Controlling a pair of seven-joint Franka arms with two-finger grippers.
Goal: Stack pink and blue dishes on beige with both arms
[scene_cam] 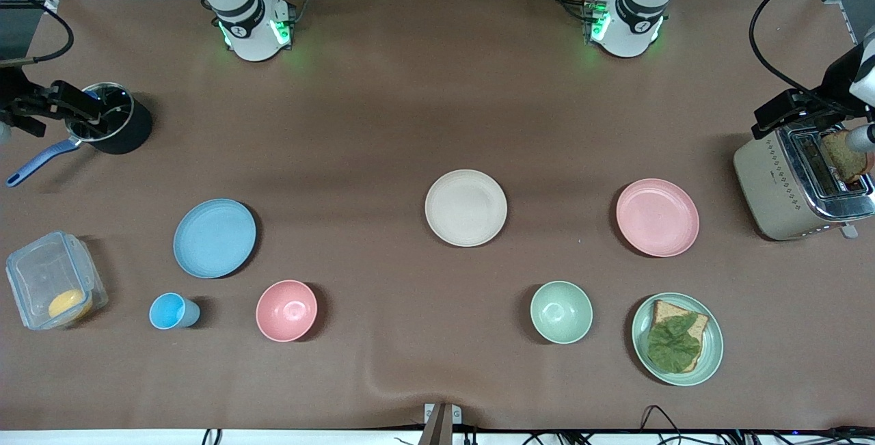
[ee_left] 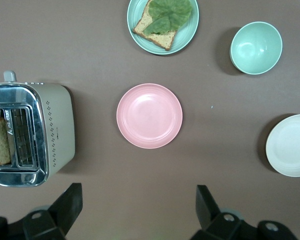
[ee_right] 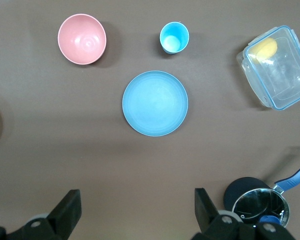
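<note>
Between the two coloured plates on the desk (scene_cam: pixel 383 124) lies the beige plate (scene_cam: pixel 465 208), and each coloured plate is on the side of its own arm. The pink plate (scene_cam: pixel 657 217) lies toward the left arm's end, near the toaster (scene_cam: pixel 800 182). The blue plate (scene_cam: pixel 214 238) lies toward the right arm's end, well apart from the beige one. So I judge that the left arm should take pink and the right arm blue.

Both arms are up high and hold nothing. The left gripper (ee_left: pixel 137 202) hangs over the toaster end of the desk with its fingers (ee_left: pixel 69 200) spread wide, and in its wrist view the pink plate (ee_left: pixel 149 115) sits just ahead of the gap. The right gripper (ee_right: pixel 135 202) hangs over the end with the black pot (scene_cam: pixel 113 120), fingers (ee_right: pixel 70 205) also wide, the blue plate (ee_right: pixel 155 103) ahead of them. The plates are round, so no axis matters; each lies flat, and I think the fingers must come down at a rim.
</note>
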